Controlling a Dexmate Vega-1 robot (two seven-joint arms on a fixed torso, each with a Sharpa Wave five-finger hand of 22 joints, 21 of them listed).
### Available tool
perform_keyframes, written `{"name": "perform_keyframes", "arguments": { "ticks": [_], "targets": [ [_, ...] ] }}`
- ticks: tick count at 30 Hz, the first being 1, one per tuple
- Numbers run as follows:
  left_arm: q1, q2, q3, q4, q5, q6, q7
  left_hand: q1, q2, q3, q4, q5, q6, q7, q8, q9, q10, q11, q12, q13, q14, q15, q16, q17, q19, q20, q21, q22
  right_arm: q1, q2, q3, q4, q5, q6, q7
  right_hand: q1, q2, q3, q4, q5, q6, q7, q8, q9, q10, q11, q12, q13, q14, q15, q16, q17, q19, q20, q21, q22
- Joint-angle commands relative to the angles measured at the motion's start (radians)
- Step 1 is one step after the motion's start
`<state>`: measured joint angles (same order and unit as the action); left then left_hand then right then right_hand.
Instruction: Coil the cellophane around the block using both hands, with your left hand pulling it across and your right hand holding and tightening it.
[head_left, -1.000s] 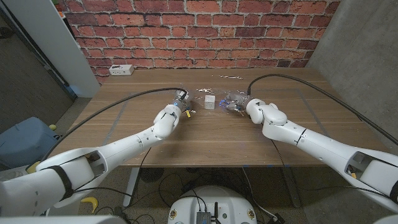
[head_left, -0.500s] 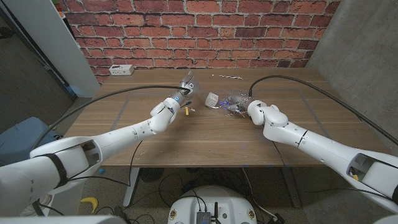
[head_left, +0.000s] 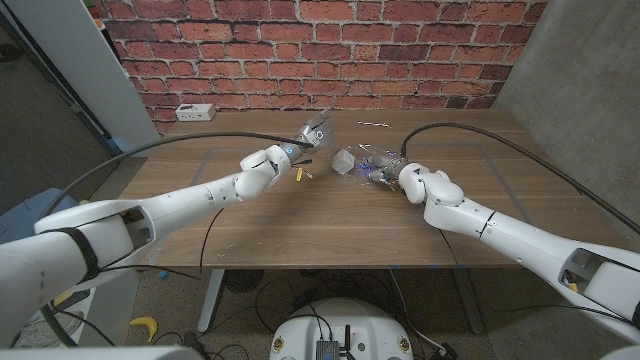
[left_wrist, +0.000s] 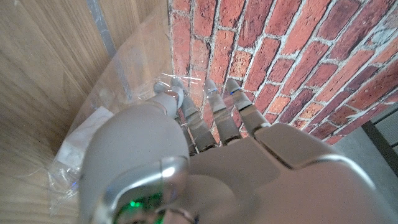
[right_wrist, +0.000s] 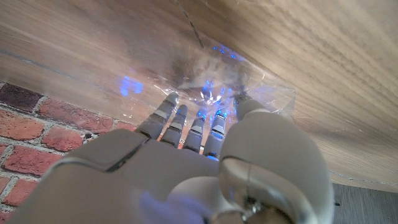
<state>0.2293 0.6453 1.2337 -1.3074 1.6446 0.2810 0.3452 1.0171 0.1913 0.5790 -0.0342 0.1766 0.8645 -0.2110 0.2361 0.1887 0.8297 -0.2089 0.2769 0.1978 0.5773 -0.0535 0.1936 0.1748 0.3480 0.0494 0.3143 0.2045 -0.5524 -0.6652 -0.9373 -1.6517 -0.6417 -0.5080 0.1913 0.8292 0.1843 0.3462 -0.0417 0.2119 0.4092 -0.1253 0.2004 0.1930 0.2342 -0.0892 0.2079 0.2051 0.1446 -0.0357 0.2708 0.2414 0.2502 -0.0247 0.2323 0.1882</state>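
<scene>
Centrally, toward the far side of the tabletop, the small pale block sat with clear cellophane around and beside it. From the block, the sheet rose leftward to the left hand, whose fingers were closed on the film and held it lifted above the wood. Just right of the block, the right hand had its fingers curled on a crumpled bunch of the same film, pressed close to the surface. A white power strip lay at the far left edge, before the brick wall.
</scene>
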Motion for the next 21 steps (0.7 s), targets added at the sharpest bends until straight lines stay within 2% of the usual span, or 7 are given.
{"name": "perform_keyframes", "arguments": {
  "ticks": [1,11,14,16,17,18,21],
  "targets": [
    [-0.087,-0.013,0.041,0.042,0.094,-0.104,0.121,-0.004,-0.006,0.01,0.002,0.003,-0.002,-0.006,-0.006,0.005,0.009,-0.005,-0.009,0.003,0.013,-0.161,0.002,0.001,0.003,-0.012,0.005,-0.001,-0.006,-0.004,0.001,0.014,0.014,0.013,-0.006,0.013,-0.003,0.003,-0.01,-0.004,0.002,-0.002,0.0,0.002,0.009,0.0,0.003,0.002,0.011,-0.117,0.007,-0.001,0.008,0.005,0.006,0.004],
    [-0.167,-0.079,0.098,0.147,0.107,-0.152,0.255,-0.004,-0.008,0.014,-0.001,0.004,-0.008,-0.006,-0.014,0.004,-0.001,-0.009,-0.017,0.002,0.016,-0.163,0.002,0.004,0.008,-0.025,0.008,-0.002,-0.012,-0.005,0.013,0.022,0.03,0.014,-0.024,0.016,-0.003,0.003,-0.015,-0.005,0.001,-0.004,-0.001,0.002,0.006,-0.002,0.001,0.002,0.009,-0.121,0.006,-0.002,0.006,0.001,0.005,0.004],
    [-0.19,-0.119,0.123,0.206,0.101,-0.147,0.303,-0.004,-0.008,0.014,-0.002,0.004,-0.009,-0.006,-0.016,0.004,-0.004,-0.01,-0.019,0.002,0.017,-0.163,0.002,0.004,0.01,-0.028,0.009,-0.002,-0.016,-0.007,0.021,0.021,0.04,0.015,-0.033,0.015,0.0,0.004,-0.015,-0.006,0.0,-0.008,-0.002,0.002,0.005,-0.005,0.001,0.002,0.007,-0.124,0.006,-0.002,0.004,-0.004,0.004,0.004],
    [-0.207,-0.171,0.141,0.283,0.089,-0.136,0.35,-0.004,-0.008,0.015,-0.002,0.004,-0.009,-0.006,-0.016,0.004,-0.005,-0.01,-0.02,0.002,0.017,-0.164,0.001,0.004,0.01,-0.028,0.009,-0.002,-0.022,-0.01,0.031,0.019,0.048,0.013,-0.046,0.012,0.004,0.004,-0.012,-0.007,-0.001,-0.011,-0.003,0.002,0.003,-0.011,0.0,0.002,0.006,-0.129,0.006,-0.001,0.0,-0.011,0.003,0.004],
    [-0.211,-0.172,0.149,0.286,0.083,-0.132,0.354,-0.004,-0.008,0.014,-0.002,0.004,-0.01,-0.006,-0.017,0.004,-0.005,-0.01,-0.021,0.002,0.018,-0.163,0.002,0.005,0.011,-0.029,0.009,-0.002,-0.022,-0.01,0.03,0.019,0.049,0.012,-0.046,0.012,0.005,0.004,-0.011,-0.007,-0.002,-0.011,-0.003,0.002,0.003,-0.011,0.0,0.002,0.006,-0.129,0.006,0.0,0.0,-0.011,0.003,0.004],
    [-0.22,-0.206,0.159,0.337,0.073,-0.128,0.381,-0.004,-0.008,0.014,-0.002,0.004,-0.01,-0.006,-0.017,0.004,-0.006,-0.01,-0.021,0.002,0.018,-0.164,0.002,0.005,0.011,-0.03,0.009,-0.002,-0.026,-0.012,0.038,0.016,0.054,0.005,-0.053,0.011,0.008,0.005,-0.009,-0.007,0.0,-0.01,-0.002,0.003,0.004,-0.009,0.0,0.002,0.006,-0.128,0.007,0.0,0.001,-0.011,0.004,0.004],
    [-0.24,-0.258,0.194,0.417,0.044,-0.12,0.427,-0.004,-0.009,0.013,-0.004,0.003,-0.01,-0.006,-0.018,0.003,-0.006,-0.011,-0.022,0.002,0.018,-0.165,0.003,0.005,0.013,-0.032,0.01,-0.002,-0.03,-0.017,0.045,0.011,0.06,-0.002,-0.059,0.008,0.009,0.006,-0.007,-0.008,-0.001,-0.009,-0.003,0.003,0.003,-0.009,0.0,0.002,0.006,-0.127,0.008,0.002,0.0,-0.011,0.003,0.004]
  ]
}}
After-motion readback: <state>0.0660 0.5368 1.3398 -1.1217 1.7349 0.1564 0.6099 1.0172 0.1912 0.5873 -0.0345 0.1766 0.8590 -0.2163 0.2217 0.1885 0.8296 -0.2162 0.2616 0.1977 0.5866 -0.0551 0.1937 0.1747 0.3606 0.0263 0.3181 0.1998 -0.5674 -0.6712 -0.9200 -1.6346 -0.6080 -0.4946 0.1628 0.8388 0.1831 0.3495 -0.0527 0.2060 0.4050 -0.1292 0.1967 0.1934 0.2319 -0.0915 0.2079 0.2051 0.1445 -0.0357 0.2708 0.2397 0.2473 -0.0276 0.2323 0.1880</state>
